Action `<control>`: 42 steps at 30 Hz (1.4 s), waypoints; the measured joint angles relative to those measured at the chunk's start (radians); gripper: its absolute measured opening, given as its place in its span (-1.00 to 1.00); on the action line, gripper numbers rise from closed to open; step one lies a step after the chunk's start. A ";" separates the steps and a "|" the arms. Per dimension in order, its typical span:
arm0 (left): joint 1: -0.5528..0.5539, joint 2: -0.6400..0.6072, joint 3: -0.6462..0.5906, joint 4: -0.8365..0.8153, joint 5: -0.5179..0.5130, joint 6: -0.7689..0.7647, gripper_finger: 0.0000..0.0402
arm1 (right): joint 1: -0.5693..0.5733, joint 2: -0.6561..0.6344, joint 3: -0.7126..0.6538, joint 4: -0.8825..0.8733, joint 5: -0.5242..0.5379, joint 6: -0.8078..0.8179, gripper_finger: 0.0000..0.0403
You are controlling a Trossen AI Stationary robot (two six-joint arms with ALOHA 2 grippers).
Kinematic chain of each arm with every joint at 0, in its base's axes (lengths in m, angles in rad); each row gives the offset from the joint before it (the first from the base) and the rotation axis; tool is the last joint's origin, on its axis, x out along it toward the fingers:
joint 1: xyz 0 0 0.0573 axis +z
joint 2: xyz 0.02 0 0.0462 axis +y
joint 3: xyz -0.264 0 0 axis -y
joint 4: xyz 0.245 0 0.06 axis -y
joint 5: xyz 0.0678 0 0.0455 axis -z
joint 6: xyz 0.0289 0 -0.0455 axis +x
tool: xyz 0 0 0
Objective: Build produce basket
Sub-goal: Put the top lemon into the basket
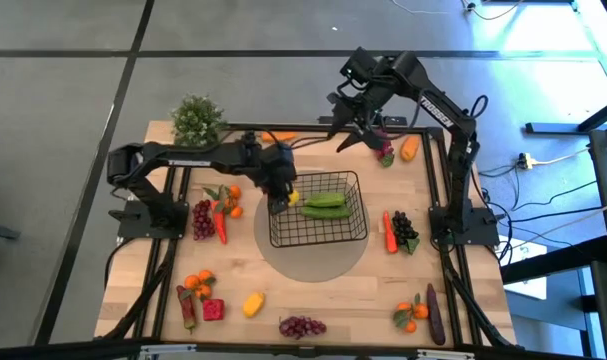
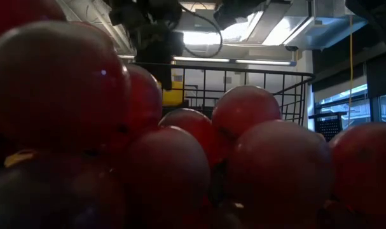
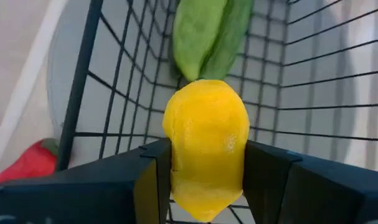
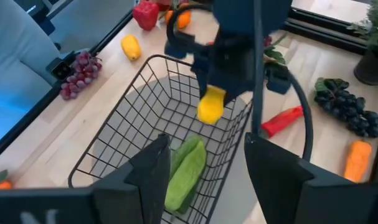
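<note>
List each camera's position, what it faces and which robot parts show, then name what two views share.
High: overhead, straight down on the table, both arms.
Low: table height, grapes filling the picture, arms above.
Left wrist: faces the basket; left gripper holds the lemon.
Right wrist: open right gripper above the basket.
Shared: both wrists see lemon and cucumbers.

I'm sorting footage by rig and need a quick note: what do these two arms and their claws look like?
Both arms are black, jointed and tube-like, on black bases at the table's side edges. The right arm carries white lettering on one link, reading TROSSEN. The left claw has flat, dark, blocky fingers; the right claw looks alike. A black cable loops by the left wrist.
</note>
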 joint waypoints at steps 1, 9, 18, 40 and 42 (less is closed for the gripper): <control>-0.003 0.010 0.000 0.001 -0.012 -0.011 -0.37 | 0.005 0.000 0.000 0.001 0.001 0.000 -0.04; -0.006 0.078 0.000 0.001 -0.014 -0.022 -0.33 | 0.029 0.000 0.000 0.001 0.002 -0.002 -0.04; -0.006 0.086 0.003 0.006 -0.016 -0.069 -0.28 | 0.028 0.000 0.000 0.002 0.003 -0.002 -0.04; -0.006 0.087 0.001 0.007 -0.031 -0.074 -0.20 | 0.028 0.000 0.000 0.002 0.003 -0.005 -0.04; -0.007 0.087 0.001 0.012 -0.027 -0.074 -0.24 | 0.028 0.000 0.000 0.002 0.003 -0.005 -0.04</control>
